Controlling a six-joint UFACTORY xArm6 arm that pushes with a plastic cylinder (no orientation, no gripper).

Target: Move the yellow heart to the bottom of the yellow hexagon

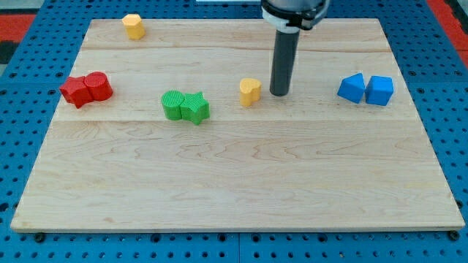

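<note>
My tip (278, 93) sits on the worktop (234, 183) just to the view's right of the yellow heart (250, 91), close beside it; I can't tell if it's touching yet. No hand on this rig, just the rod, so nothing is released, clenched or grasping.

The yellow heart is near the middle of the board, slightly toward the view's top. The yellow hexagon (132, 25) is well apart from it, up at the view's top left near the board edge.

Step in hand, as I judge it: lining up behind the heart for a push toward the view's left. Task barely started, the heart is nowhere near the hexagon.

Next move calls for a push left and a bit up, ending with the heart just below the hexagon. From the current side the push goes mostly leftward, so I'd probably need to come around more to the heart's lower right to steer it upward.

Watch-outs: green blocks (185, 106) lie to the heart's lower left, red blocks (86, 88) farther left. Blue blocks (365, 89) at the view's right are out of the way.
</note>
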